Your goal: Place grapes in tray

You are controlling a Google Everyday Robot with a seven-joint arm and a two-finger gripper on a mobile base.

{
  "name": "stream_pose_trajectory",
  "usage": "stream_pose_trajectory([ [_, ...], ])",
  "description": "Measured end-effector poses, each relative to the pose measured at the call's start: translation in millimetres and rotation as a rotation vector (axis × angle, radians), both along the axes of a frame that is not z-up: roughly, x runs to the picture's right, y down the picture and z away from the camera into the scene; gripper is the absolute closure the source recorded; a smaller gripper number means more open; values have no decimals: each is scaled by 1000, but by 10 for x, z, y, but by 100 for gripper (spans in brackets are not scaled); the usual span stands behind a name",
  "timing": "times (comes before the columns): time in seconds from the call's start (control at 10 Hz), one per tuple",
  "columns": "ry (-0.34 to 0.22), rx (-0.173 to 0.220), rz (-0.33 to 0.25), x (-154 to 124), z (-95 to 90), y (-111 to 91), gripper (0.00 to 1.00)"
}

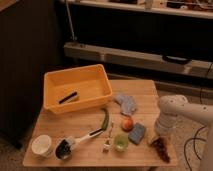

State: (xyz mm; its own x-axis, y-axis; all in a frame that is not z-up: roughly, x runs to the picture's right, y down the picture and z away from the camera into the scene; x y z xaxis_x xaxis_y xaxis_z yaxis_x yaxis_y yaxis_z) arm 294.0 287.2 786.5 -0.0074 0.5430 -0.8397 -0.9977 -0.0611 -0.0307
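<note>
**As gripper [161, 134] hangs over grapes [161, 149]: notes on the pick**

While the arm [176, 107] reaches in from the right, gripper points down at the right edge of the table [75, 126], jaws spread wide, holding nothing. Grapes lie on the table just below it, near the front right corner. Whether the tips touch the bunch, cannot tell. Step in hand, by my reading: the pick, not yet made.

Doing it well:
- Come straight down over the middle of the bunch, with the jaws set across its narrow width, not along its length.
- Close gently. It looks like bumpy, soft fruit, likely to roll or shed a berry if pinched at one end.
- Avoid any sideways nudge, since the bunch sits close to the table edge and could go over.
- Keep the jaws out of the sponge [136, 133], which lies just left of the bunch and apart from it.
- Lift high enough to pass over the orange [127, 123] and cloth [126, 104] on the way to the tray [85, 102], well apart at the far left.
- Release from above the tray's rim, as its walls are raised.

Grapes' long axis runs on a diagonal, from the end nearest the gripper toward the front right corner. Which end carries the stem, cannot tell.
</note>
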Motion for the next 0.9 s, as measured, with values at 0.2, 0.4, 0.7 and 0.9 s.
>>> stream_pose_trajectory([
  [0.2,-3,-5,1,26,24,20,35],
  [0.4,-3,-1,0,32,27,9,40],
  [0.7,-2,0,0,41,23,4,67],
  [0.9,3,-1,-1,74,3,-7,87],
])
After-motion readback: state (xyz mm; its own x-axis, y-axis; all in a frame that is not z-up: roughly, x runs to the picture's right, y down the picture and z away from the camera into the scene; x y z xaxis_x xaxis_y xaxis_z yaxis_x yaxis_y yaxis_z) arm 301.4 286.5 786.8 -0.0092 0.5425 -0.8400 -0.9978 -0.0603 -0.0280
